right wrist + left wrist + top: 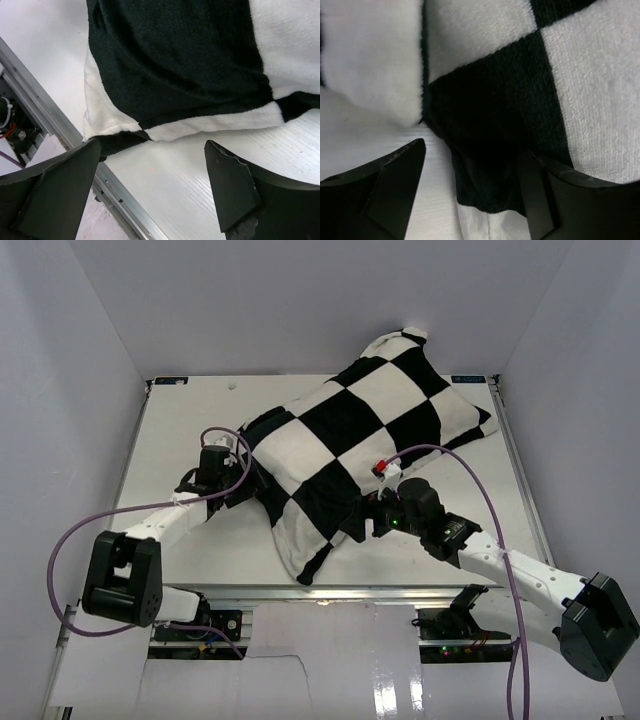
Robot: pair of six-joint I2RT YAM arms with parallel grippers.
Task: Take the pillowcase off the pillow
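Left gripper [472,150], jaws apart, straddles a black fold at the left edge of the checked pillowcase [370,430]. The case encloses the pillow and lies diagonally on the table [180,440]. Right gripper [152,145], jaws apart, faces its near-right edge.

The pillowcase [370,430] was soft, napped cloth, fleecy and matt in both its black and white checks. The counter [190,430] was white, smooth and finely ribbed, edged by a rail [55,120] of brushed grey metal. The left pincer [472,152] and right pincer [152,147] had matt black plastic fingers; the purple cable [60,550] looked smooth, faintly glossy.
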